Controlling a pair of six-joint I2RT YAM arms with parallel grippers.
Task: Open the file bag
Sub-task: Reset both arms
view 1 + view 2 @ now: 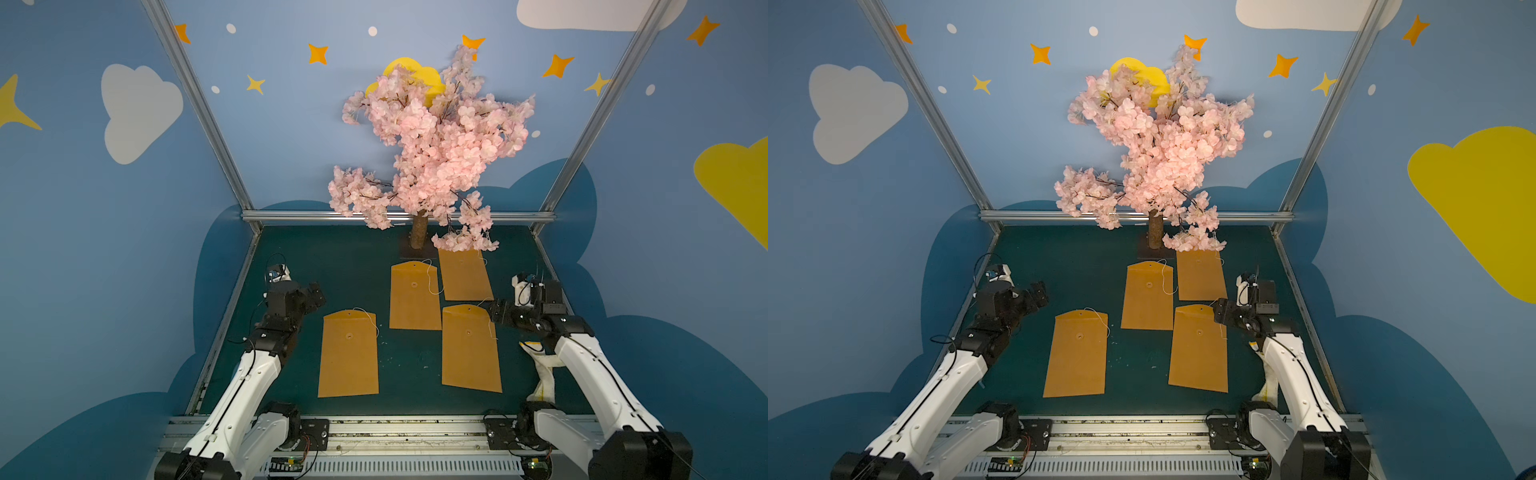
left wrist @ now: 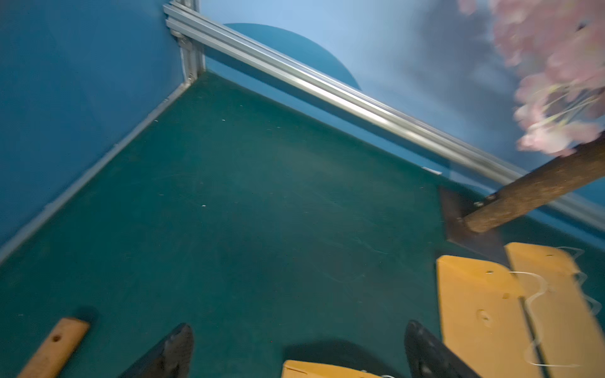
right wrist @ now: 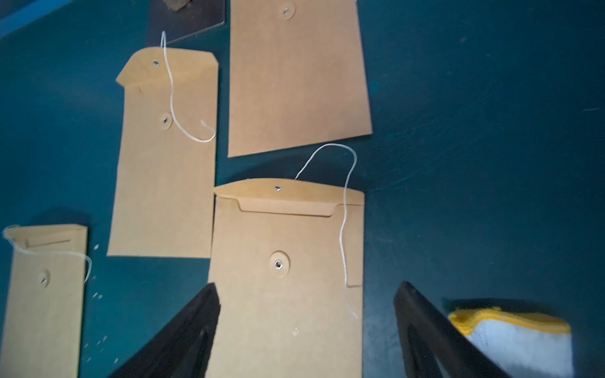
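Though spread wide, clasping nothing: left gripper point(image 1: 318, 293), out by the left edge of the mat point(image 1: 357, 266), apart from the near-left bag point(image 1: 349, 353). Likewise released, right gripper point(image 1: 493, 311), poised at the far right corner of the near-right bag point(image 1: 471, 349). Seen from the right wrist, black fingers point(image 3: 196, 327) parted, one overlapping that bag's edge, the other off it over bare mat, nothing pinched between them (contact with the paper impossible to tell).

Four tan bags in all, flat on the green mat: two near, a middle bag point(image 1: 414, 297) beyond them, a far bag point(image 1: 465, 276) just right of that. Near-right bag's flap point(image 3: 288, 193) turned up off its button point(image 3: 279, 263), string point(image 3: 343, 229) unwound and trailing down one side. Middle bag's flap up too, string looping loose across the front. Near-left bag the same, string draped off its right edge.

Far bag's top hidden under a low blossom branch point(image 1: 463, 241) of the pink tree point(image 1: 436, 137), so flap not readable there. Trunk point(image 1: 419, 230) and dark base plate point(image 1: 405, 252) just behind the middle bag, close against its top edge. White cloth point(image 1: 544, 368) with yellow trim crumpled beside the right arm, near the near-right bag but apart from it. Small pale specks point(image 3: 97, 296) scattered on the mat between the near bags.
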